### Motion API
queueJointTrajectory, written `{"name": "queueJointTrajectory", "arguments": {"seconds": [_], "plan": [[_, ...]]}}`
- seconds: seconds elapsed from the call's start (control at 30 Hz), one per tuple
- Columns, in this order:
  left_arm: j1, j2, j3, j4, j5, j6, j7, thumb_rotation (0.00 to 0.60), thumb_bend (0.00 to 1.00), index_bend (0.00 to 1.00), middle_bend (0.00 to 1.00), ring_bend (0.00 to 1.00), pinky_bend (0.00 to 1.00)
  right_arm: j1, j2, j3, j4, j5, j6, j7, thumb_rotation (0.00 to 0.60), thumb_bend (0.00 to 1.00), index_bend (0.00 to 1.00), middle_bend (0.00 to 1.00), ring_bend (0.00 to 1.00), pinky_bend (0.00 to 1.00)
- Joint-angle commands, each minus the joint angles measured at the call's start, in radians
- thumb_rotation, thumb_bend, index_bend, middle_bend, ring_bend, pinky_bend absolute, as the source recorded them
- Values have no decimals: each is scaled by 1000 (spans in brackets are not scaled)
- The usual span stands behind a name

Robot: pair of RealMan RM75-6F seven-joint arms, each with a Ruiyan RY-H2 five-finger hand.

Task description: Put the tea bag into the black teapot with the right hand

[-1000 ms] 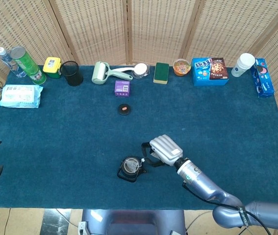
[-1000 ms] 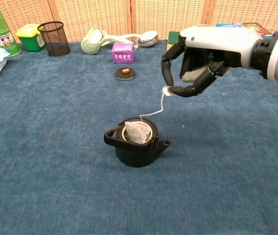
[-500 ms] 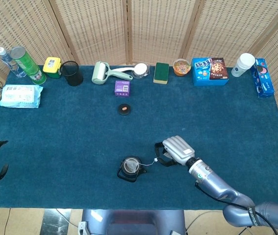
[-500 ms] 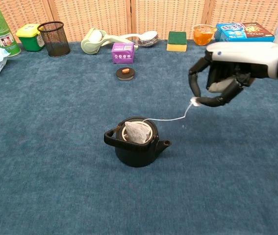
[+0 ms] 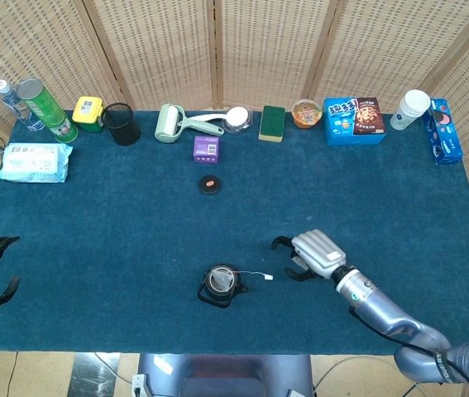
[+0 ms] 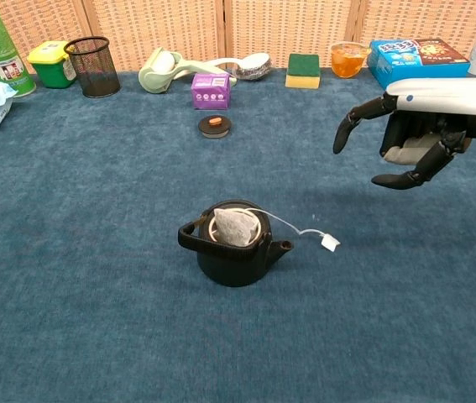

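The tea bag sits in the mouth of the black teapot, its string trailing right onto the bench, so the drop looks done. The right hand hovers well right, fingers spread, holding nothing.

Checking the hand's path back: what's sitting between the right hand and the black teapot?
Only the tea bag's string and its white tag on the blue cloth, between the right hand and the teapot; the chest view shows it.
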Motion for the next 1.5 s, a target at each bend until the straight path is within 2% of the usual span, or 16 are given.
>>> {"name": "queueJointTrajectory", "arguments": {"seconds": [0.03,0.17,0.23,0.3,0.37,0.5,0.6,1.0,1.5], "plan": [[1,2,1,-5,1,2,4,600,450,157,193,84,144,-1,8,-4,0,-9,-4,9,600,416,200,868,1000,1000],[2,6,0,-10,0,7,9,600,450,157,193,85,144,1,19,-4,-8,-22,-9,32,600,405,174,872,1000,1000],[3,8,-1,-12,-1,10,11,600,451,157,193,84,144,8,36,-5,-24,-35,-24,61,600,432,174,899,1000,1000],[3,11,-2,-16,-3,11,13,600,450,157,192,84,144,23,54,-7,-38,-51,-53,100,600,514,179,942,1000,1000],[1,16,-4,-22,-1,11,18,600,450,157,193,84,144,52,78,-16,-51,-69,-113,152,600,643,187,990,1000,1000],[-6,34,-3,-44,17,11,34,600,450,158,193,85,144,115,109,-30,-65,-100,-232,250,600,887,188,1000,1000,1000],[-12,46,-6,-60,19,6,32,600,450,158,193,84,144,147,119,-34,-75,-122,-277,298,600,954,188,1000,1000,1000],[-24,59,-8,-92,19,-5,58,600,450,157,193,85,144,208,119,-31,-117,-156,-309,331,600,988,162,1000,1000,1000],[-27,55,-10,-97,1,-9,67,600,450,158,193,84,144,269,60,-11,-117,-35,-389,169,600,1000,58,1000,1000,1000]]}}
